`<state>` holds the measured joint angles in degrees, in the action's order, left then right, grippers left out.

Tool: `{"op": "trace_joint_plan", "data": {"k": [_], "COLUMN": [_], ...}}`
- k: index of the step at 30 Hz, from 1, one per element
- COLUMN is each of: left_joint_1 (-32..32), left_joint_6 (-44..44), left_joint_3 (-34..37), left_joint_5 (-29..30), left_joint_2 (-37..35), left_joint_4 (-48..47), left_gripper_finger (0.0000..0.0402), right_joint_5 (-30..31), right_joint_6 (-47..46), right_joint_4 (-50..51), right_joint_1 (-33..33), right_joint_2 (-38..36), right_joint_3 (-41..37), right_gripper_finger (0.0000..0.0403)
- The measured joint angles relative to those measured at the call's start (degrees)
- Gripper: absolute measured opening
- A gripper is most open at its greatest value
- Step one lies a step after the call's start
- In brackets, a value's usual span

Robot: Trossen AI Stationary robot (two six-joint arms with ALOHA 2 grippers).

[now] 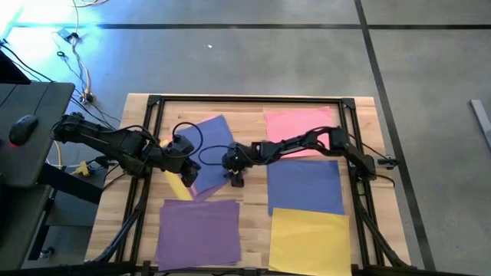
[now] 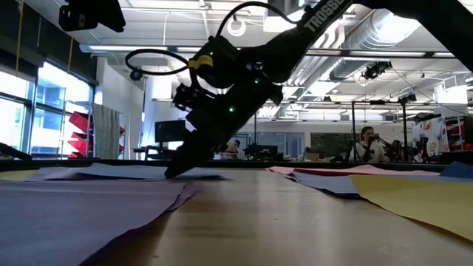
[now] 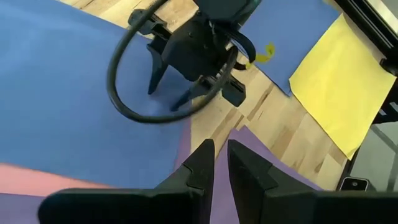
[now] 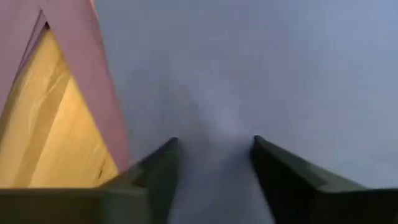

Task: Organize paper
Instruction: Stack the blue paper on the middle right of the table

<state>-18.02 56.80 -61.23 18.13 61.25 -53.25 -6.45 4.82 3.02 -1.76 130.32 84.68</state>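
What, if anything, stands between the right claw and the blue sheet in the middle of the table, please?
Nothing visible does: the right claw is already down at the edge of the blue sheet, and its wrist view shows only blue paper between its parted fingers.

We get even, soft daylight over the tabletop from above, with a bright bluish glare blooming in the far corner of the floor. At table height the arm reads as a dark silhouette against glowing ceiling lamps. The right wrist view is hazy, close and blurred.
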Motion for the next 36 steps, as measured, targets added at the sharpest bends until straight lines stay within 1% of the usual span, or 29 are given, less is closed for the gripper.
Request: {"op": "trace_joint_plan", "data": {"k": [3,4,8,11,15,17,19,22,24,26,30,32,35,36], "left_joint_1": [-0.02,-0.02,0.0,0.0,-0.01,-0.02,-0.01,-0.02,0.0,0.0,0.0,-0.01,0.0,0.0], "left_joint_6": [0.04,0.04,0.02,0.01,-0.34,-0.36,-0.38,-0.4,-0.79,-1.46,-1.49,-1.49,-1.49,-1.47], "left_joint_3": [0.0,0.0,0.0,0.0,0.0,0.0,0.0,0.0,0.0,0.0,0.0,0.0,0.0,0.0], "left_joint_5": [0.37,0.39,0.44,0.44,0.46,0.48,0.48,0.48,0.71,0.82,1.33,1.66,1.73,1.75], "left_joint_2": [0.0,0.0,0.0,0.0,0.0,0.0,0.0,0.02,0.02,0.02,0.02,0.01,0.01,0.02], "left_joint_4": [-0.04,0.0,-0.04,-0.07,-0.35,-0.99,-1.85,-2.63,-2.71,-2.7,-2.73,-2.64,-2.65,-2.69], "left_gripper_finger": [0.0026,0.0026,0.0026,0.0026,0.0026,0.0026,0.0026,0.0026,0.0026,0.0026,0.0026,0.0026,0.0026,0.0026], "right_joint_5": [0.01,0.01,-0.64,-3.11,-8.08,-9.25,-9.19,-8.8,-8.65,-8.59,-6.62,-2.9,3.49,4.05], "right_joint_6": [-0.11,-0.26,-4.36,-6.17,-6.06,-4.15,-1.51,8.38,15.5,20.91,27.89,30.85,32.67,32.69], "right_joint_4": [0.48,1.25,6.45,8.53,8.85,11.39,16.25,24.09,29.13,33.11,33.54,32.61,27.72,26.7], "right_joint_1": [0.4,0.48,0.7,0.68,0.7,0.73,0.75,0.91,1.02,1.31,2.0,2.61,3.48,3.61], "right_joint_2": [-0.41,-0.41,-0.32,-0.8,-4.07,-5.69,-6.51,-7.21,-7.27,-7.25,-7.25,-7.25,-7.27,-7.27], "right_joint_3": [-0.01,0.36,3.39,5.64,7.03,7.15,7.11,7.06,7.06,6.84,5.25,4.41,1.99,1.19], "right_gripper_finger": [0.0028,0.0015,0.0004,0.0001,0.0,0.0,0.0,0.0003,0.0017,0.0043,0.0118,0.0158,0.0209,0.0222]}}
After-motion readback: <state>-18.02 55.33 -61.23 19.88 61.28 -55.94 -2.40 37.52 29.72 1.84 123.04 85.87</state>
